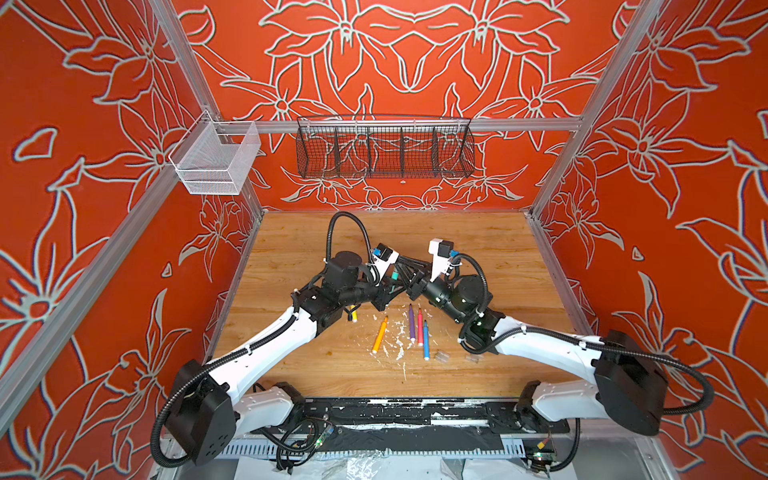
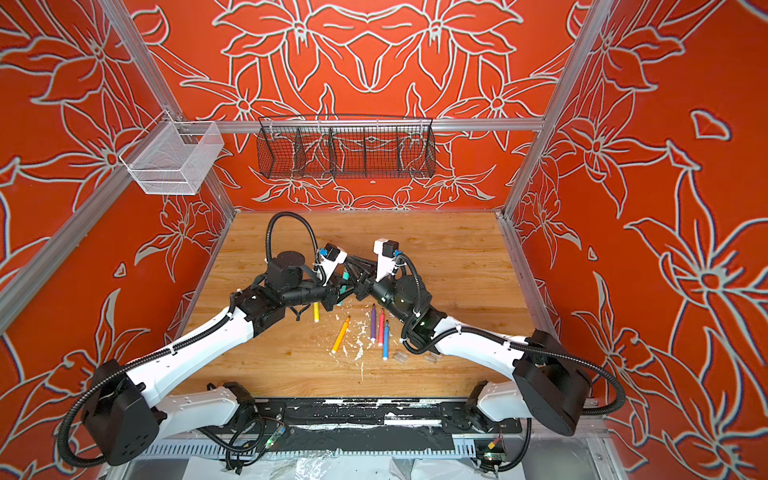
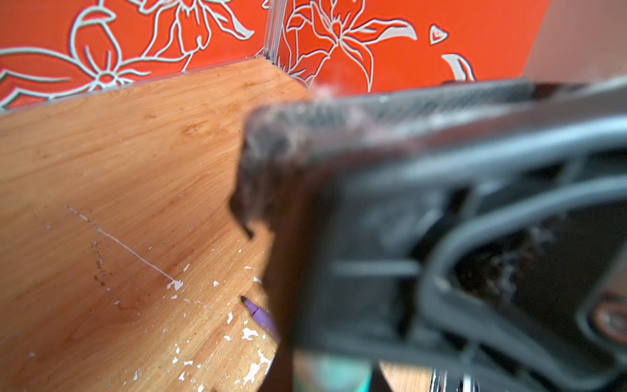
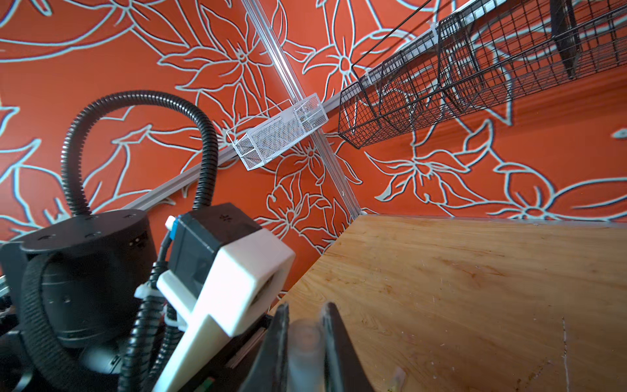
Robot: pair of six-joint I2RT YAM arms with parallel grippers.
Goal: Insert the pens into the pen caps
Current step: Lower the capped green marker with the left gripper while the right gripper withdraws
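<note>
Left fingers (image 1: 387,292) pinch the green pen (image 1: 395,275) and right fingers (image 4: 279,339) clamp a clear cap (image 4: 305,346), both raised above the worktop (image 1: 498,257) so tip can meet opening (a judgement). Other pens (image 1: 419,328) lie at six o'clock

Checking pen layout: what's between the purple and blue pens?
The pink-red pen, lying alongside between the purple pen and blue pen, seen in both top views.

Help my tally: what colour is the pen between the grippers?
Teal-green; pen clearest in a top view.

pens (image 1: 411,326) on table (image 1: 498,257), centre | caps (image 1: 441,356) just right of them (table too) | basket (image 1: 384,149) behind, on rail (image 1: 519,124)
</note>
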